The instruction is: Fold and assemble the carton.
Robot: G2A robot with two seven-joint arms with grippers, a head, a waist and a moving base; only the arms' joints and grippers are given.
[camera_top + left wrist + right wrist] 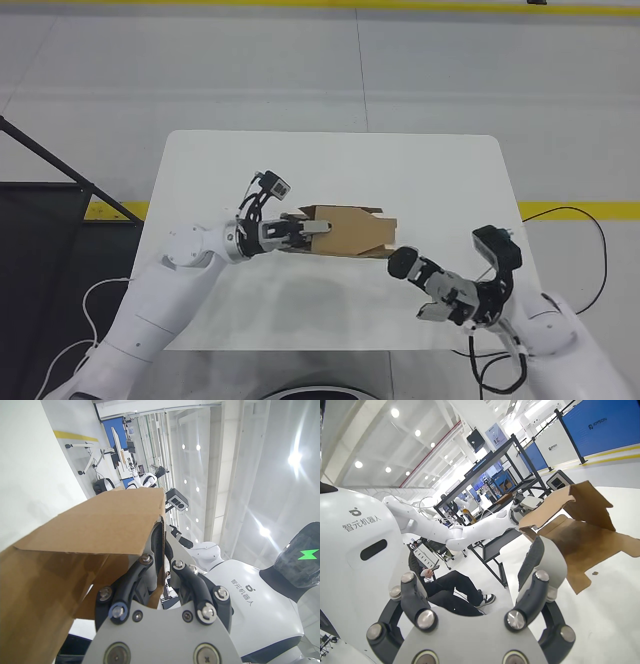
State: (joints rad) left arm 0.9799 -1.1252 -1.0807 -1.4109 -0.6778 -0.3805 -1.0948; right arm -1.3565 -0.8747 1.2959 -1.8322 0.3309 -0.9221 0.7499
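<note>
our left gripper [305, 228] clamps the carton [345, 232] edge, carton at its three o'clock; our right gripper [418, 288] gapes apart, carton just beside at ten o'clock.

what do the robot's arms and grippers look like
The left arm and right arm are white rounded shells with thin cables; the left gripper and right gripper have black linkage fingers, ribbed black pads, silver bolts, grey mounting plates. Dark camera boxes on wrists.
</note>
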